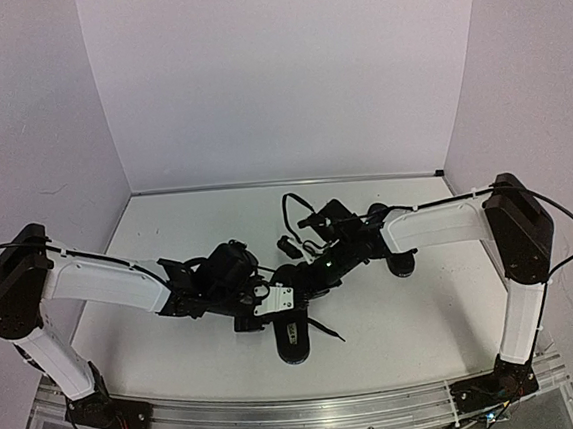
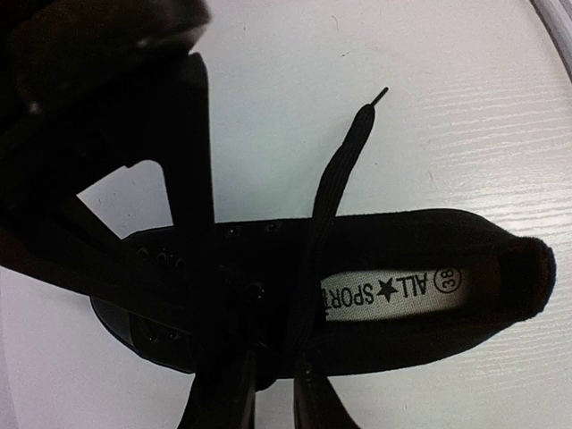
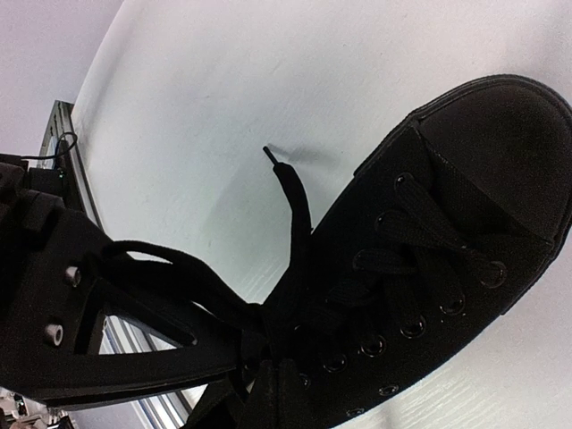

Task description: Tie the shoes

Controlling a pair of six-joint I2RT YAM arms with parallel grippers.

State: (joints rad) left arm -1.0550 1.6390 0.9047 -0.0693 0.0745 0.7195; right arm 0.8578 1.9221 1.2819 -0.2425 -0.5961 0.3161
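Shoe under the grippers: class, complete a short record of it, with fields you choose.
item: black lace-up shoe
place: on the white table
laces: no bow; one loose end trails off the shoe
insole print: ALL SPORT 38
left gripper: at the laces, grip unclear
right gripper: at the laces, grip unclear
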